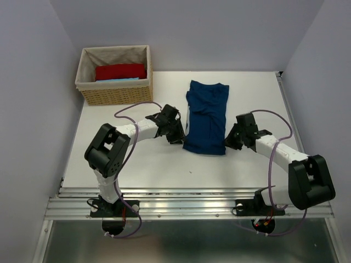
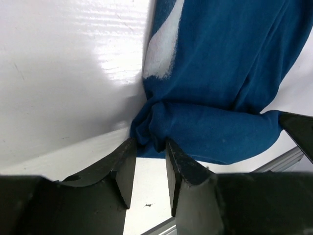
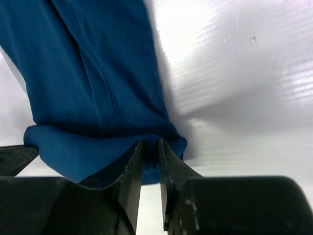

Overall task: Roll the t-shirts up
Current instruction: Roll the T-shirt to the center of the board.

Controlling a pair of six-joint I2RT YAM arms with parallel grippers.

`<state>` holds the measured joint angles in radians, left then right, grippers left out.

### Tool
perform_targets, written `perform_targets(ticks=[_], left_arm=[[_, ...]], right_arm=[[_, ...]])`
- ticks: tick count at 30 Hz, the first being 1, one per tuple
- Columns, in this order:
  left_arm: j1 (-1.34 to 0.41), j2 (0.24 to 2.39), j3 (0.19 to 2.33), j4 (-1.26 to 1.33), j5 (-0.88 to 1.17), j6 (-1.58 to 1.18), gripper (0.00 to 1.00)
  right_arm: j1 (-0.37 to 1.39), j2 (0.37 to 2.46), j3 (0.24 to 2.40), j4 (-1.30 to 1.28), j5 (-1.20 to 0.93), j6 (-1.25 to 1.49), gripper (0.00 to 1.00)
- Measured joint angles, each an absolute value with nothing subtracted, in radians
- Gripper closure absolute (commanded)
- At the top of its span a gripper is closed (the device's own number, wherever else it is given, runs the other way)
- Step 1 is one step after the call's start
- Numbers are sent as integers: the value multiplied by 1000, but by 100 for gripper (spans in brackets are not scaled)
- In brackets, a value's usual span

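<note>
A wicker basket at the worktop's far-left corner holds a folded red garment. Toward the middle, the left gripper has its narrowly parted jaws around a bunched near-left corner of the navy t-shirt. The shirt lies folded into a long strip, running from mid-table toward the far edge, a little right of centre. At the strip's near-right corner, the right gripper is clamped almost fully together on the hem. The roll appears to be only starting, with the near hem raised off the white worktop and already folded over once. A tidy roll probably calls for both arms to carry the hem over level and in step, keeping the cloth taut between them. The left wrist view shows a wad at the left corner, which could make a lopsided core unless it is smoothed.
</note>
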<state>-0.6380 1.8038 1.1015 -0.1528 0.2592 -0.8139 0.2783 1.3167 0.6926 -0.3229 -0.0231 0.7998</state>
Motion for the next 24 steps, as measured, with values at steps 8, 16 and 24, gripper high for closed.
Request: perform_targets(ticks=[8,16,24], left_arm=[[-633,1761,1116,-175,183,-790,26],[-667,1616,1145,-225,64,-733,90],[-795,1625,1160,-230,85,-699,100]], right_arm=[[278,1370,761,-292,20,782,38],[278,1225,763,-289,62,776,57],[300,1131,723,-328,25,763,99]])
